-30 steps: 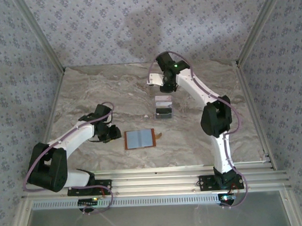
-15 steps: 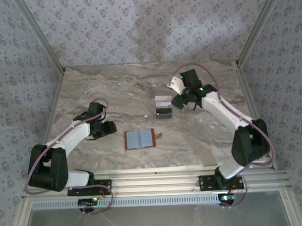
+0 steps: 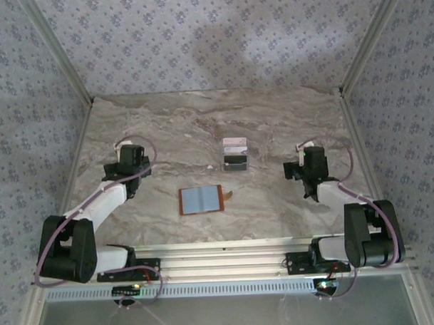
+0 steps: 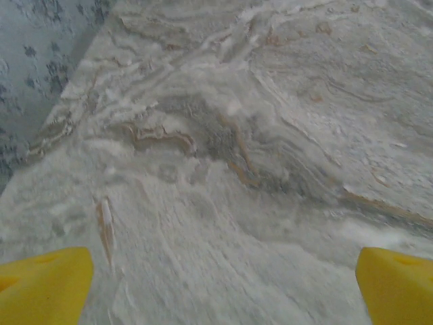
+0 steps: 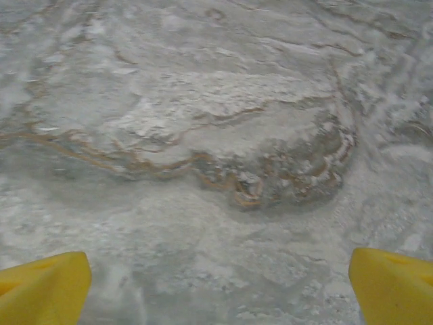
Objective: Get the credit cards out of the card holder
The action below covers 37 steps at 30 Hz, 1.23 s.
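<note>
Left pincer [image 4: 220,288] gaping, empty; right pincer [image 5: 218,288] likewise.

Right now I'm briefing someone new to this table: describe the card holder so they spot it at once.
On the marble table, look toward the near edge, about halfway across. The card holder lies flat and open there, nearer than the pale card and the dark card. Only it has an orange-brown border around a grey-blue inside.

Pale marbled tabletop [image 3: 159,129] between blue-grey floral-patterned walls [image 3: 198,35], aluminium rails [image 3: 227,251] in front.
</note>
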{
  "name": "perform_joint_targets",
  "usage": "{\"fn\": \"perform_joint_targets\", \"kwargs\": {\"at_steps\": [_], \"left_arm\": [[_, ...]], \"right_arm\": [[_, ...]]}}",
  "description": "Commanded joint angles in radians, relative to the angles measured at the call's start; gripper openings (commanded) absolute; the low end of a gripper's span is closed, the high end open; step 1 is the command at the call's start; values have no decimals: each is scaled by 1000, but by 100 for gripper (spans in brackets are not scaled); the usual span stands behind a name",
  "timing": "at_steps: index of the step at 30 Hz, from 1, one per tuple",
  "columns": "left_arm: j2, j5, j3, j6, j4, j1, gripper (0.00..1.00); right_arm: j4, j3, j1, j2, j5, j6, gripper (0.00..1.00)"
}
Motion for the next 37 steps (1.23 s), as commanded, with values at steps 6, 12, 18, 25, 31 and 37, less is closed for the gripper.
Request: {"fn": "perform_joint_targets", "kwargs": {"at_steps": [6, 12, 18, 25, 31, 37], "left_arm": [[138, 166, -112, 162, 559, 125, 100], [200, 385, -169, 159, 732, 216, 100], [240, 438, -209, 196, 837, 208, 99], [242, 424, -208, 201, 835, 200, 99], [241, 405, -215, 213, 849, 185, 100], [243, 444, -206, 205, 834, 201, 100]], "right_arm": [[511, -75, -35, 114, -29, 37, 100], [582, -73, -73, 210, -88, 67, 100], [561, -62, -89, 213, -115, 73, 100], [571, -68, -77, 211, -91, 68, 100], [575, -68, -73, 212, -87, 63, 100], [642, -117, -65, 195, -78, 56, 100]]}}
